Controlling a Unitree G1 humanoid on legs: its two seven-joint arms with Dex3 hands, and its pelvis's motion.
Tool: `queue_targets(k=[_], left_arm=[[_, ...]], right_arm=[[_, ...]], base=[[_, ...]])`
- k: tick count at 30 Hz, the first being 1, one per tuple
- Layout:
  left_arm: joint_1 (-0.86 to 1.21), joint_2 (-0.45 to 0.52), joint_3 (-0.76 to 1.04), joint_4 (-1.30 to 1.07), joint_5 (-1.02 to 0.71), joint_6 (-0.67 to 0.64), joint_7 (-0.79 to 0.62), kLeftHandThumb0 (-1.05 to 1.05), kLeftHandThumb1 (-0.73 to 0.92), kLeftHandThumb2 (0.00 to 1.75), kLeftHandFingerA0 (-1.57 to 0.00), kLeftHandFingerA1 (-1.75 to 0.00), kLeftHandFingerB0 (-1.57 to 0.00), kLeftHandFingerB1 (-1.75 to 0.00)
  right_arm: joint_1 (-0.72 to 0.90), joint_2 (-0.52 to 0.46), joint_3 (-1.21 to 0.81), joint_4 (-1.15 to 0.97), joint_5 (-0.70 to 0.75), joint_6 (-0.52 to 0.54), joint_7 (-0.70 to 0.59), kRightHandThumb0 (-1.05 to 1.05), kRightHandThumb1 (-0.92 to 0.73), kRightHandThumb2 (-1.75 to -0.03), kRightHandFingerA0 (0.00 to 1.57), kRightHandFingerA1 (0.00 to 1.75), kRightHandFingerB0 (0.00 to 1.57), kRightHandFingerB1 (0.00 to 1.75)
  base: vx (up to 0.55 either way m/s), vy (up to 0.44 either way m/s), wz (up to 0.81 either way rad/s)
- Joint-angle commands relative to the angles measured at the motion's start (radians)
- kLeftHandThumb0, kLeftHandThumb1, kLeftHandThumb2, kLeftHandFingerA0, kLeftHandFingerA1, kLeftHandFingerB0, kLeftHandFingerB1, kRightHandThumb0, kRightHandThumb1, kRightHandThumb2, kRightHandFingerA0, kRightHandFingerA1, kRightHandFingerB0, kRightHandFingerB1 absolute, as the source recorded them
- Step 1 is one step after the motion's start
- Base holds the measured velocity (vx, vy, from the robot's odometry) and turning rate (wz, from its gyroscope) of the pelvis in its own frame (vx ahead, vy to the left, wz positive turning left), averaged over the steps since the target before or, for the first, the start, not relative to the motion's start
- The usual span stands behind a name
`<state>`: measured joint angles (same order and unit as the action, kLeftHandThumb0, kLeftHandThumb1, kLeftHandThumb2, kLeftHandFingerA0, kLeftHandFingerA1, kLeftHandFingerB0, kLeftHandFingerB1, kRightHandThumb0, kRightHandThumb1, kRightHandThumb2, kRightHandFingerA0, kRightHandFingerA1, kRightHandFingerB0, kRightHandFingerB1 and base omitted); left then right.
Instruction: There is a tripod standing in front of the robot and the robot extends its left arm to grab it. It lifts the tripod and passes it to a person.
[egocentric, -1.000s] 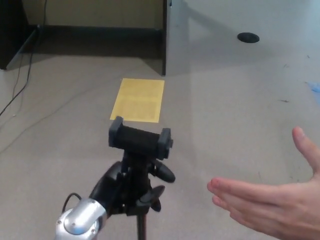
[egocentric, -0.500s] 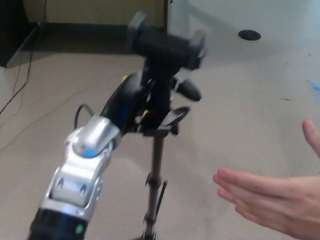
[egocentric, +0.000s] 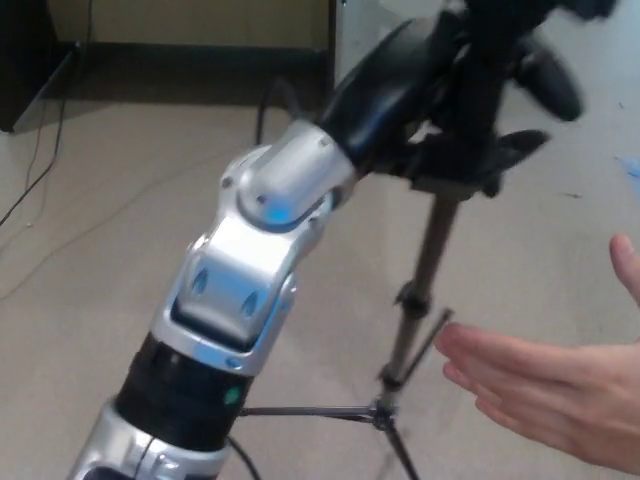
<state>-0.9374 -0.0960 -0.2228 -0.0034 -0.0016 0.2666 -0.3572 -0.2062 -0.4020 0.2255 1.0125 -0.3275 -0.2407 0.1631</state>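
The robot's left arm (egocentric: 250, 270) reaches up and across from the lower left, its silver wrist joint big in the foreground. At the end of it the black left hand (egocentric: 400, 90) is wrapped around the upper part of the tripod (egocentric: 425, 270), just under the head, with its fingers closed on the stem. The tripod's head runs off the top edge and is blurred, a dark knob or handle sticking out to the right. The tripod is off the floor and tilted, its grey centre column slanting down to the left toward a hub where thin legs spread out, one running nearly flat to the left. A person's open hand (egocentric: 545, 390) comes in from the lower right, thumb up, its fingers pointing left, with the fingertips close beside the lower column but not touching it. Beneath is a beige floor (egocentric: 100, 220), with a thin cable (egocentric: 40, 165) trailing at far left.
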Motion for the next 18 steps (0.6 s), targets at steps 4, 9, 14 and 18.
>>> queue_targets(k=[4, 9, 14, 18], left_arm=[[-0.095, -0.069, -0.044, -0.114, -0.007, 0.126, 0.016, -0.13, 0.76, 0.78, -1.02, -1.43, -0.78, -1.21], [-0.124, -0.124, -0.101, -0.239, 0.008, 0.212, 0.032, -0.18, 0.70, 0.83, -0.98, -1.45, -0.79, -1.24], [-0.111, -0.156, -0.162, -0.344, 0.032, 0.247, 0.053, -0.19, 0.68, 0.87, -0.95, -1.55, -0.77, -1.28], [-0.094, -0.173, -0.214, -0.426, 0.046, 0.296, 0.064, -0.20, 0.73, 0.79, -0.85, -1.63, -0.72, -1.31]], right_arm=[[0.016, -0.016, 0.007, 0.009, -0.012, -0.002, -0.010, -0.41, -0.71, -0.61, 0.65, 0.44, 0.45, 0.36], [0.008, -0.014, 0.000, 0.019, -0.003, 0.000, 0.003, -0.42, -0.72, -0.61, 0.63, 0.43, 0.45, 0.36], [0.012, -0.016, -0.003, 0.009, 0.000, -0.005, 0.005, -0.42, -0.71, -0.61, 0.61, 0.42, 0.44, 0.36], [0.015, -0.016, 0.006, 0.019, -0.012, -0.013, -0.008, -0.41, -0.72, -0.62, 0.61, 0.41, 0.44, 0.35]], base=[[0.00, 0.000, 0.00], [0.00, 0.000, 0.00], [0.00, 0.000, 0.00], [0.00, 0.000, 0.00]])
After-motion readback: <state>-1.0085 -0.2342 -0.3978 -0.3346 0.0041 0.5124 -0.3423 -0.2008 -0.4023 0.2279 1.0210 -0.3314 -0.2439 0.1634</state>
